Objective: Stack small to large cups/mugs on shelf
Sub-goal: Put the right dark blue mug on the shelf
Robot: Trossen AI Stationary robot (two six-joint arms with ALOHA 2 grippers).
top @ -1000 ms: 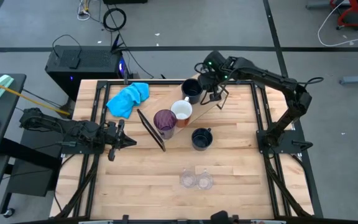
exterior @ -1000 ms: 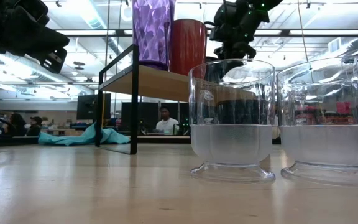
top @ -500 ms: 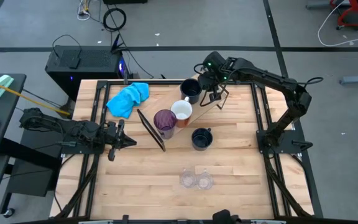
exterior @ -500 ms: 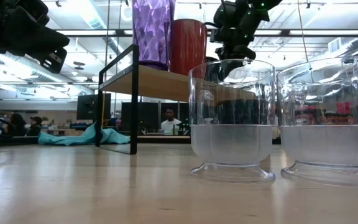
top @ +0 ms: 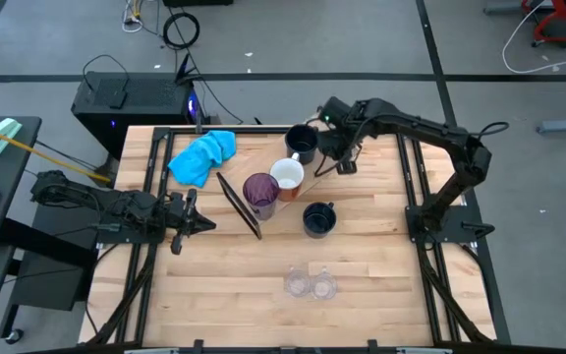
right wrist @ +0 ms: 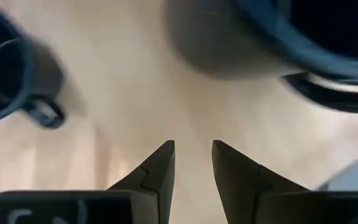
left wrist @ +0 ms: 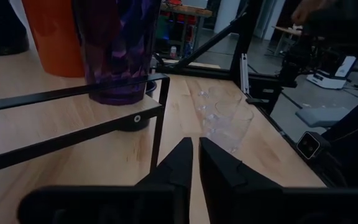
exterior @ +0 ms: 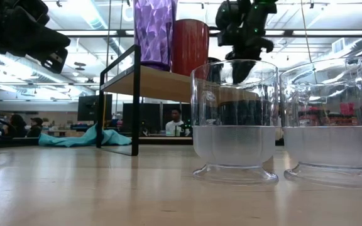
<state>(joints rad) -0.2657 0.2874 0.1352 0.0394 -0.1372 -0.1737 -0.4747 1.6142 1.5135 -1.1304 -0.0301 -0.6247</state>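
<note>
Looking across your table: the left gripper (top: pixel 207 225) waits at the left edge, fingers nearly pressed together; purple tumbler (top: pixel 260 190) and white mug (top: pixel 287 174) stand on the shelf (top: pixel 239 206); the right gripper (top: pixel 346 163) hovers beside a navy mug (top: pixel 303 143), fingers parted, empty.

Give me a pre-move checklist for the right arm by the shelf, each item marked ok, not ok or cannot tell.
1. Right gripper empty: ok; its fingers stand apart with only wood between them in the wrist view.
2. Dark navy mug at the shelf's far end upright: ok.
3. Translucent purple tumbler and white mug standing on the light wooden shelf board: ok.
4. Second dark navy mug on the shelf: not ok; it sits on the tabletop.
5. Two small clear glasses on the shelf: not ok; they stand at the table's near edge.
6. Left gripper out of the way: ok; it waits at the table's left side.
</note>
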